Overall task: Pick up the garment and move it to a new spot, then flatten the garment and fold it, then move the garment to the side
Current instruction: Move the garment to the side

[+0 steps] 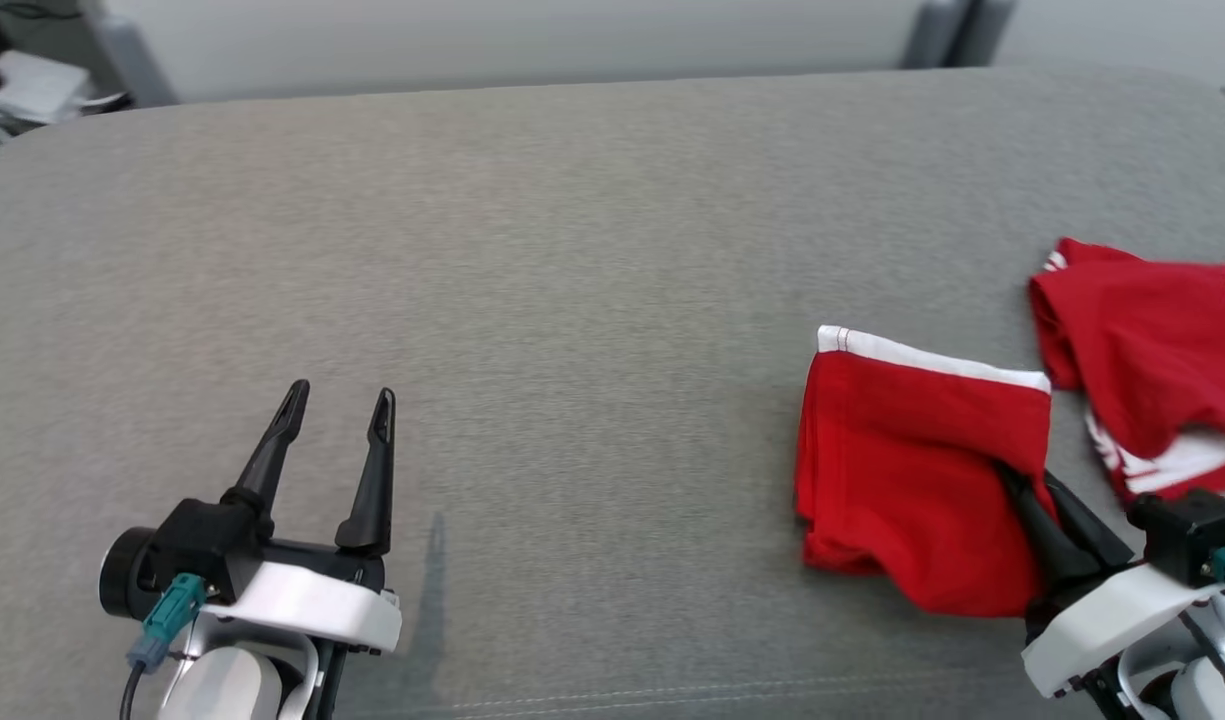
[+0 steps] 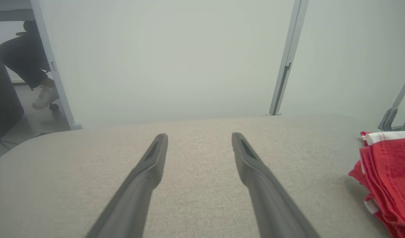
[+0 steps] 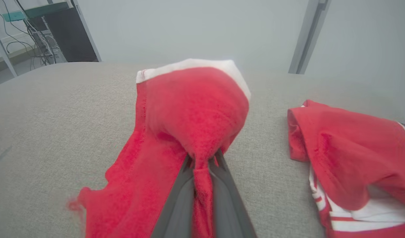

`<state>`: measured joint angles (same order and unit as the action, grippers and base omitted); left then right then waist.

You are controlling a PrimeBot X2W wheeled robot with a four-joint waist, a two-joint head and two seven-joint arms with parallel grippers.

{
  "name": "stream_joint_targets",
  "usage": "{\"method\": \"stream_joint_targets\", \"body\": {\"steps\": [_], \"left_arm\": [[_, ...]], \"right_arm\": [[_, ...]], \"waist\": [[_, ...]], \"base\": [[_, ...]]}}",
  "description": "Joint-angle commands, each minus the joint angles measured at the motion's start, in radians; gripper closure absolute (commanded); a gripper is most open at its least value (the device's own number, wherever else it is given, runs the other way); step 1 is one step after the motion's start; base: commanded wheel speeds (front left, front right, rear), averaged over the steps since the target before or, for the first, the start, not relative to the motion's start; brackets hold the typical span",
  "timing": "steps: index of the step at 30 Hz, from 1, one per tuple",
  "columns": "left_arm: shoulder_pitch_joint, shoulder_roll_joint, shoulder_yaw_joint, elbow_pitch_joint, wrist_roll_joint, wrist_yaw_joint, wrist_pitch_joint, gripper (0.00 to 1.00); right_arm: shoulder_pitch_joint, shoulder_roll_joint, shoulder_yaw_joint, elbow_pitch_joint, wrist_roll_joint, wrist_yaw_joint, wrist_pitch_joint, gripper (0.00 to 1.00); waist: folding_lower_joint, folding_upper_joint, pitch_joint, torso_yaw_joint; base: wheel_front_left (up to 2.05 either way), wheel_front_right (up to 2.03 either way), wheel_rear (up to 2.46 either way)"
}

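Between right jaws, bunched red garment (image 1: 912, 470).

Grey cushioned surface (image 1: 572, 250) before pale wall (image 2: 172, 59).

Head view: right pincer (image 1: 1027, 490) tips buried in fold of red garment (image 1: 912, 470) at its 4 o'clock corner; contact point unseen. Second red garment (image 1: 1152, 350) cropped by frame edge at 3 o'clock; full outline unknown.
Right wrist view: cloth bunched between clamped fingers (image 3: 177, 205) hides pads; red garment blurred at 7 o'clock, cut by bottom edge.
Left wrist view: red garment cropped at 4 o'clock. Person (image 2: 22, 56) at 10 o'clock, leg and shoe visible, rest behind post (image 2: 53, 66) and frame edge.
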<state>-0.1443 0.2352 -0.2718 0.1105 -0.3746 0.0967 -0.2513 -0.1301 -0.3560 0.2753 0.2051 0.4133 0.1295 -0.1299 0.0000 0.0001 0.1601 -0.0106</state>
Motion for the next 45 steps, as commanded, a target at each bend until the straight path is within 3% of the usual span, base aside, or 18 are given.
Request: {"method": "stream_joint_targets", "body": {"steps": [1,7,13,22,30,35,37,38,39,45], "left_arm": [[-0.054,0.022,0.037,-0.025,0.009,-0.007,-0.007,0.00],[-0.086,0.034,0.033,-0.040,0.018,-0.004,0.007,0.00],[-0.119,0.044,0.018,-0.063,0.032,-0.002,0.027,0.00],[-0.185,0.065,0.005,-0.095,0.048,-0.009,0.059,0.00],[-0.247,0.065,-0.023,-0.107,0.061,-0.024,0.071,0.00],[-0.276,0.062,-0.035,-0.105,0.066,-0.029,0.069,0.00],[-0.285,0.060,-0.040,-0.102,0.068,-0.031,0.067,0.00],[-0.290,0.058,-0.043,-0.101,0.069,-0.032,0.065,0.00],[-0.296,0.057,-0.046,-0.098,0.069,-0.033,0.064,0.00],[-0.319,0.050,-0.053,-0.085,0.070,-0.036,0.052,0.00]], "right_arm": [[0.000,-0.029,0.000,-0.045,-0.006,0.001,0.011,1.00],[-0.032,-0.078,-0.021,-0.070,0.005,0.001,0.047,1.00],[-0.127,-0.163,0.012,-0.064,0.028,0.001,0.074,1.00],[-0.449,-0.327,0.232,-0.005,0.134,0.001,0.090,1.00],[-0.719,-0.474,0.429,0.178,0.252,0.001,0.126,1.00],[-0.821,-0.517,0.525,0.291,0.311,0.001,0.131,1.00],[-0.851,-0.524,0.552,0.343,0.326,0.001,0.132,0.89],[-0.865,-0.526,0.558,0.372,0.330,0.001,0.123,0.62],[-0.876,-0.526,0.562,0.407,0.335,0.001,0.118,0.00],[-0.913,-0.510,0.565,0.575,0.303,0.001,0.066,0.00]], "waist": [[0.0000,-0.0001,0.030,-0.098],[0.0000,-0.0001,0.074,-0.196],[0.0000,-0.0001,0.132,-0.237],[0.0000,-0.0001,0.237,-0.239],[0.0000,-0.0001,0.319,-0.195],[0.0000,-0.0001,0.368,-0.166],[0.0000,-0.0001,0.385,-0.155],[0.0000,-0.0001,0.393,-0.149],[0.0000,-0.0001,0.401,-0.143],[0.0000,-0.0001,0.421,-0.120]], "base": [[0.00,0.00,0.00],[0.00,0.00,0.00],[0.00,0.00,0.00],[0.00,0.00,0.00],[0.00,0.00,0.00],[0.00,0.00,0.00],[0.00,0.00,0.00],[0.00,0.00,0.00],[0.00,0.00,0.00],[0.00,0.00,0.00]]}}
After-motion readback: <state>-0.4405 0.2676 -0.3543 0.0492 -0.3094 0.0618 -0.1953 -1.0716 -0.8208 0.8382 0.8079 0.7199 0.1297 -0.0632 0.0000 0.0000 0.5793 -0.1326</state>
